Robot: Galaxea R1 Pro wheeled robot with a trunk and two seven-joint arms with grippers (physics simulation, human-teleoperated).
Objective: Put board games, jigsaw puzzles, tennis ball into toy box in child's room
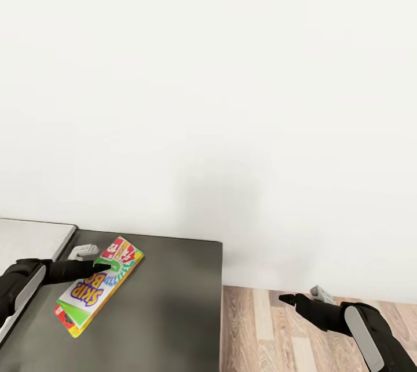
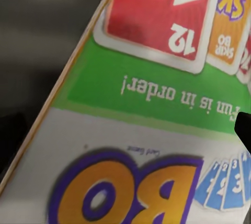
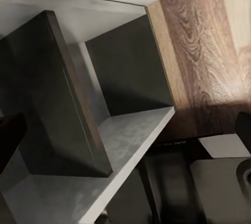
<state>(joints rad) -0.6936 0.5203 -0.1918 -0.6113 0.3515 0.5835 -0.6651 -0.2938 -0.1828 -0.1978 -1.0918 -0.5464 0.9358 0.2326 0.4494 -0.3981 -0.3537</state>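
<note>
1. A home room: plain white wall (image 1: 231,70) above wood-plank floor (image 1: 260,331).
2. A dark grey desk (image 1: 162,314) stands against the wall, with open shelf compartments (image 3: 125,67) beneath.
3. A Skip-Bo game box (image 1: 98,285) lies near the desk's left edge.

Bright, even light washes the white wall (image 1: 208,70) nearly featureless, with a faint grey shadow low at its centre. The dark table (image 1: 162,302) shows a soft sheen. Close up, the board game (image 2: 136,130) print is blurry; the right wrist view is dim and shadowed.
</note>
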